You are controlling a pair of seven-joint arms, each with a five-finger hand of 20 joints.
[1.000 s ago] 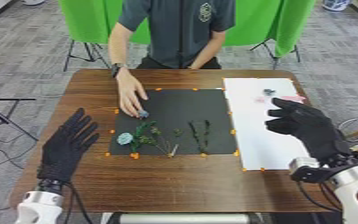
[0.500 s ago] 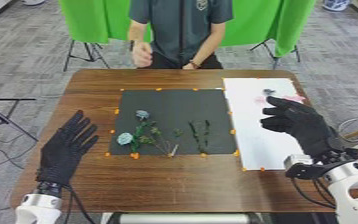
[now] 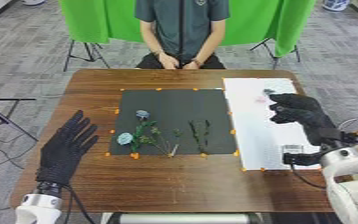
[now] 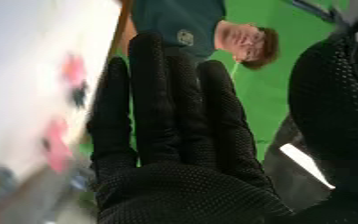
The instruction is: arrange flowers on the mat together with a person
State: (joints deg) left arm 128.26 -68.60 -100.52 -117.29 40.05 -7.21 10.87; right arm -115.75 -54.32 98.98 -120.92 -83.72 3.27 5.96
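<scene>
- My right hand (image 3: 300,112), in its black fabric glove, is at the right of the frame, over the white sheet (image 3: 260,135).
- In the wrist view, my right hand (image 4: 189,192) is wide, fingers straight and thumb well apart from them.
- The sheet lies at the right of the brown wooden counter (image 3: 215,185), with a dark little flower (image 3: 269,91) toward the upper right of the frame and a pale pink flower (image 3: 262,99) just beside it (my wrist view shows pink blooms in two spots, rather blurred).
- My left hand (image 3: 60,152), gloved the same, is at the left of the frame, held wide with straight fingers.
- The square dark grey mat (image 3: 180,105) is in the middle of the frame, with small orange tabs (image 3: 135,156) along its edges.
- On its lower left part lies a round pale blue flower (image 3: 125,138); a smaller greyish-blue flower (image 3: 143,114) lies above it in the frame, with leafy green stems (image 3: 145,136) close by.
- Two thin dark green stems (image 3: 206,135) lie side by side, right of the mat's middle.
</scene>
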